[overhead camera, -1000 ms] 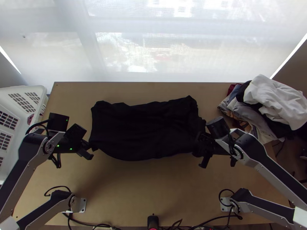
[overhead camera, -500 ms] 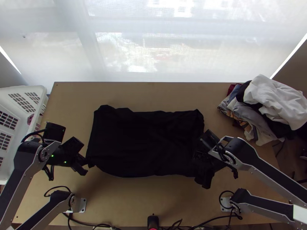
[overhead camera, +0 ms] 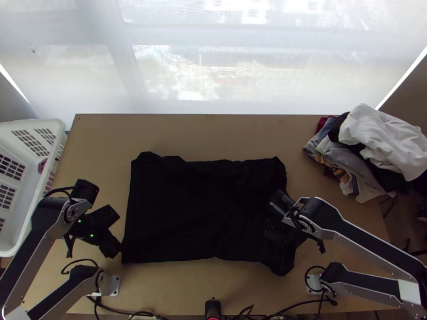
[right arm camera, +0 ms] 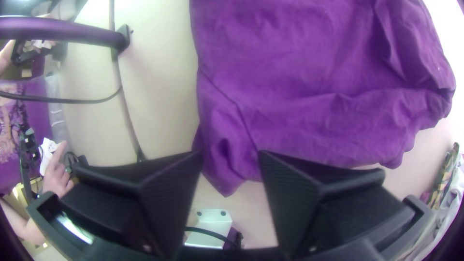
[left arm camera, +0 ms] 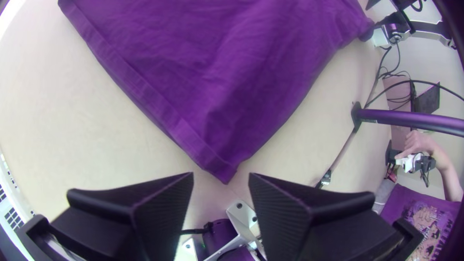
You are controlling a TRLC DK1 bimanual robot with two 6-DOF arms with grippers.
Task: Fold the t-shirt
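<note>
With both arms reaching in over the tabletop (overhead camera: 213,288), the dark t-shirt (overhead camera: 200,208) is taking centre stage, lying broadly spread in a roughly rectangular shape! Over on the left side, the left end effector (overhead camera: 113,248) is hovering right by the near left corner, its two black fingers standing well apart and clamping nothing. Seen from the left wrist, that pointed corner of cloth is sitting just beyond the gap between the fingertips, and a stitched band is running along the edge leading up to it.

Across to the right, and the right end effector (overhead camera: 277,230) is hanging over the near right part of the shirt! Its fingers are standing apart too, and from the right wrist a creased corner is showing in the gap, with the fingertips overlapping the cloth; whether they are touching it, I can't tell. The fabric is rumpling along the right end, while the left end is lying smoother and straighter.

Out on the flanks, a white plastic basket (overhead camera: 32,124) is standing by the left edge, and a heap of clothes (overhead camera: 381,133), white garment on top, is piling up at the far right corner. Black cables (overhead camera: 125,312) are trailing along the near edge.
</note>
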